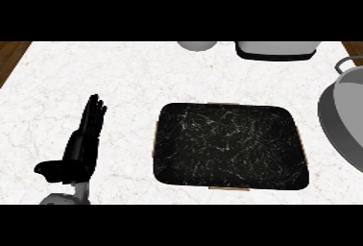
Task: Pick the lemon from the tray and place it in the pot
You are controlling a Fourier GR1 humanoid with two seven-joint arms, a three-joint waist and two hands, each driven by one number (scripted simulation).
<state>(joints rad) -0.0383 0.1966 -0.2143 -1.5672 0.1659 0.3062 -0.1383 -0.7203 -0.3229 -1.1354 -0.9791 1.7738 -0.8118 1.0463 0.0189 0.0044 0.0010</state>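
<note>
A black marbled square tray [230,144] lies on the white counter, a little right of the middle; no lemon shows on it or anywhere else in view. The grey pot [339,120] stands at the right edge, only partly in view, its right side cut off by the frame. My left hand [83,144] rests open at the lower left, fingers straight and pointing up, well left of the tray. My right hand does not appear in this view.
At the counter's far edge stand a grey round object [197,45] and a white appliance with a black base [275,50]. Brown floor shows past the counter's left and right corners.
</note>
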